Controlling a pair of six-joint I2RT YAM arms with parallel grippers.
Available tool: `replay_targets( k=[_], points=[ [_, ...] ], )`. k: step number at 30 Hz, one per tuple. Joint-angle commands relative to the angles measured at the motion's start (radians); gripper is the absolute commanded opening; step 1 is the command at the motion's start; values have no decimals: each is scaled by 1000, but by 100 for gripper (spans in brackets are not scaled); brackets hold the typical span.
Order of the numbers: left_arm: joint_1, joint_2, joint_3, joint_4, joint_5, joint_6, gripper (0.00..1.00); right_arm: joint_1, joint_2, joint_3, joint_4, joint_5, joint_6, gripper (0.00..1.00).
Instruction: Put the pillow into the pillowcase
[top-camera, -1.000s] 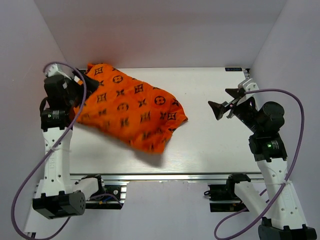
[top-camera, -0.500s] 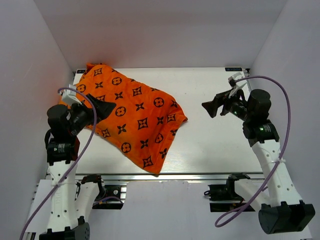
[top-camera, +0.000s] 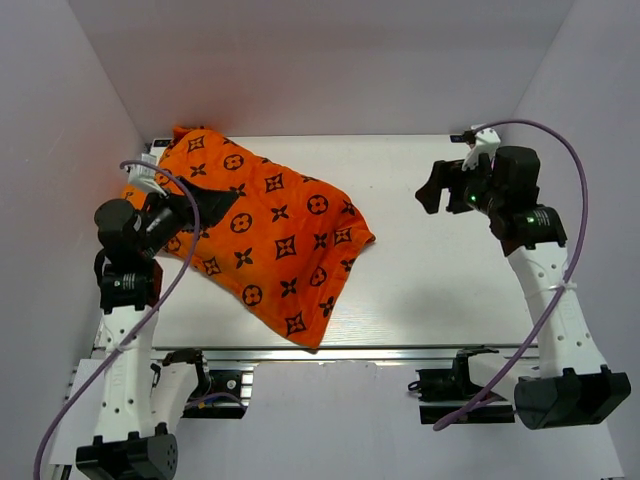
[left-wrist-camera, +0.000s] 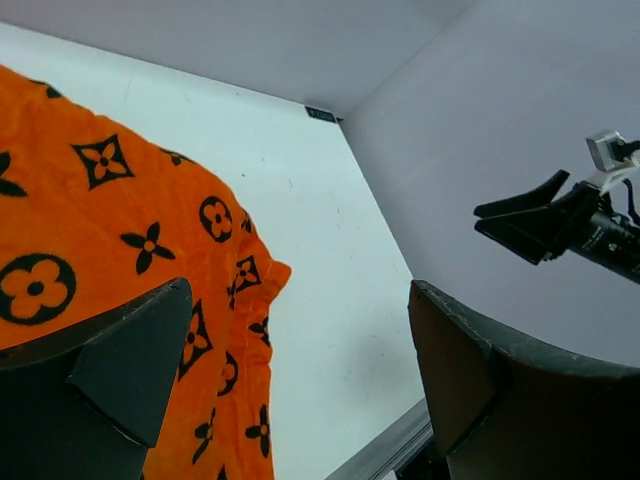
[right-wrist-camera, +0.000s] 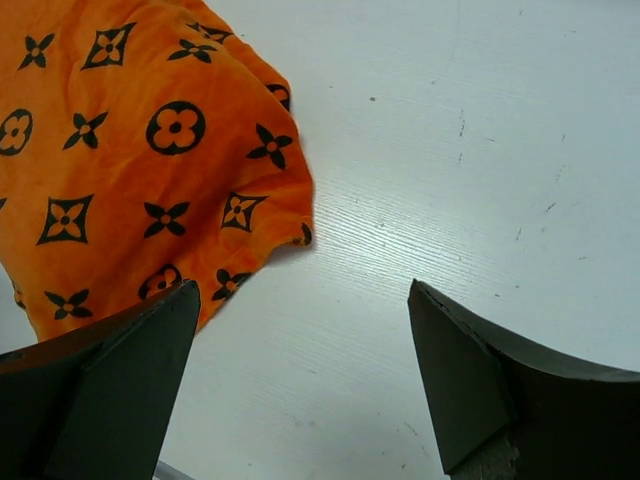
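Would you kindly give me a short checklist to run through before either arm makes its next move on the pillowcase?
1. Left end effector open and empty: ok, its jaws stand wide with nothing between them.
2. Right end effector open and empty: ok.
3. Pillowcase lying on the table between both arms: ok.
4. Right end effector clear of the fabric: ok, it hangs over bare table, beside the pillowcase's corner.
5. Pillow fully inside the pillowcase: cannot tell, no pillow shows anywhere outside it, and the fabric hides what is inside.
6. Pillowcase opening located: cannot tell, no open edge is visible in any view.
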Motion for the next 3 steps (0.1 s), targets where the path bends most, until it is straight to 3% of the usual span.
replay_targets(
  k=[1, 3],
  points=[
    [0, -35, -2, 10, 23, 39, 98, -4, -6, 37, -36, 27, 12, 89],
    [0, -54, -4, -5, 15, 48, 98, -2, -17, 8, -13, 27, 13, 89]
  ],
)
